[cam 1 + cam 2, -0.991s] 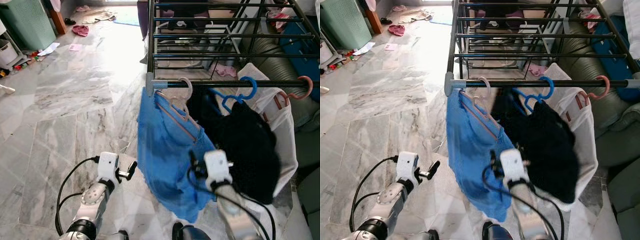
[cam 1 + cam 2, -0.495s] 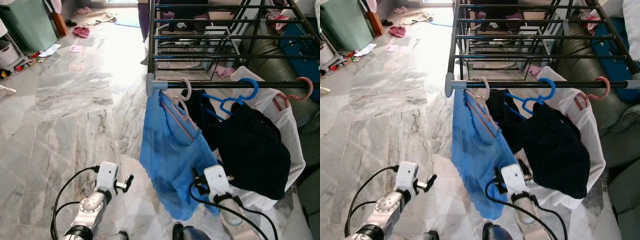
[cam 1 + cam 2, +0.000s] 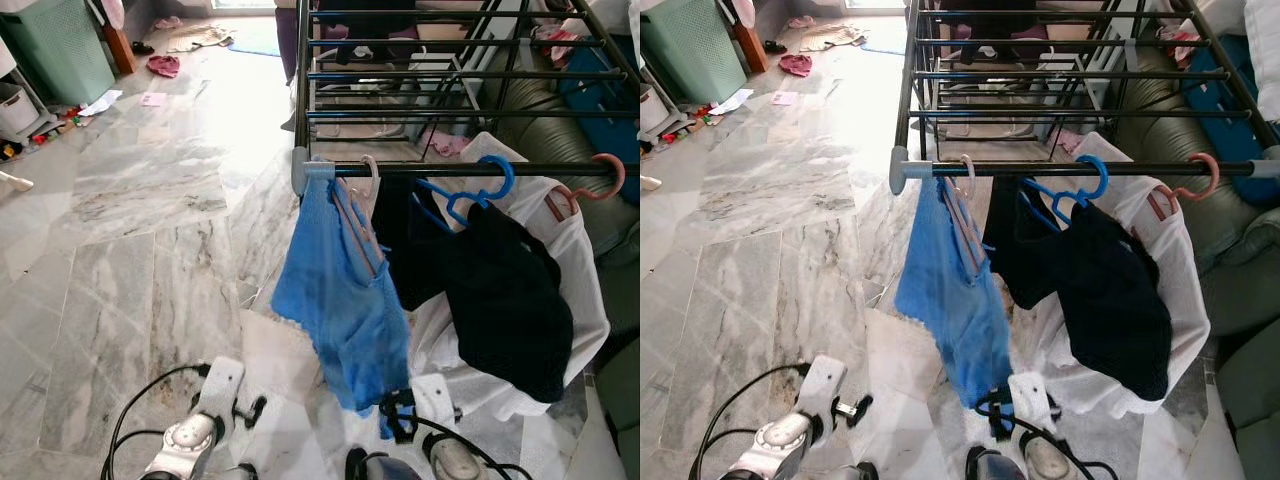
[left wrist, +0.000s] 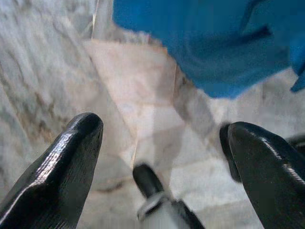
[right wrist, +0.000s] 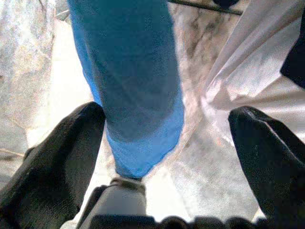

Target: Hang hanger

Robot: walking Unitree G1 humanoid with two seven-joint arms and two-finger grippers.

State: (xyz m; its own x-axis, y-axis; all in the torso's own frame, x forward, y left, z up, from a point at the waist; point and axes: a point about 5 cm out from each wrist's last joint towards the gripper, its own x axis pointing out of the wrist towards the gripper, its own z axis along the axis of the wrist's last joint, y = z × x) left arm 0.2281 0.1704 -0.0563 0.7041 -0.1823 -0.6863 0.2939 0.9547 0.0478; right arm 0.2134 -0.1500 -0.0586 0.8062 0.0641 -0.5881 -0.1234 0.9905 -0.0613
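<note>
A pale pink hanger [image 3: 362, 200] carrying a blue garment [image 3: 340, 290] hangs by its hook on the drying rack's front rail [image 3: 440, 169], near the rail's left end. Beside it on the same rail are a blue hanger [image 3: 478, 190] with a black garment [image 3: 505, 295] and a pink hanger [image 3: 610, 175] with a white garment [image 3: 575, 270]. My left gripper [image 3: 254, 409] is low over the floor, open and empty [image 4: 162, 128]. Just under the blue garment's hem sits my right gripper [image 3: 398, 418], also open [image 5: 167, 114], with the blue garment [image 5: 128, 71] hanging ahead of it, untouched.
The rack's upper rails [image 3: 450, 75] stretch away behind the front rail. A grey sofa [image 3: 545, 100] stands to the right behind the rack. A green basket [image 3: 55, 50] and loose clothes [image 3: 160, 62] lie at the far left. Marble floor [image 3: 130, 250] spreads out on my left.
Both arms have dropped lower and back toward me. The blue garment, earlier pulled out toward my right gripper, has swung back and now hangs closer under the rail.
</note>
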